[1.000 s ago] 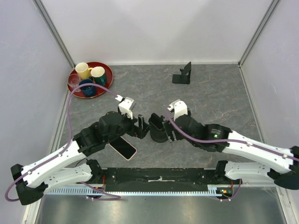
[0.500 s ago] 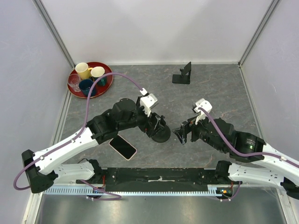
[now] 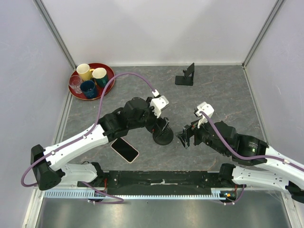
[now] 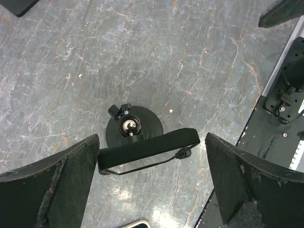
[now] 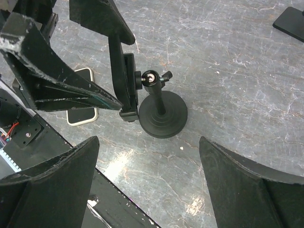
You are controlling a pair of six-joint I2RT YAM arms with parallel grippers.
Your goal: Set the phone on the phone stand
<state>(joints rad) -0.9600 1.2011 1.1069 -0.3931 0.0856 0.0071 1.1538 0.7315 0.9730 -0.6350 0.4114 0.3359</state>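
Note:
The phone (image 3: 125, 149) lies flat, screen up, on the grey table near the front, left of centre; its top edge shows in the left wrist view (image 4: 135, 224) and a corner in the right wrist view (image 5: 80, 115). The phone stand (image 3: 185, 76), small and matte black, stands at the back right of centre. My left gripper (image 3: 160, 127) hangs open over a black round-base holder (image 3: 163, 137) with a ball joint and clamp plate (image 4: 147, 147), gripping nothing. My right gripper (image 3: 186, 137) is open, just right of that holder (image 5: 161, 114), and apart from it.
A red tray (image 3: 110, 71) with several cups sits at the back left. White walls close in the table on three sides. A black rail (image 3: 161, 178) runs along the near edge. The left fingers (image 5: 57, 76) reach into the right wrist view.
The right gripper has risen and shifted slightly to the right, away from the round-base holder. The left arm has swung right, over the holder. Both sets of jaws have opened wider. The phone has not moved.

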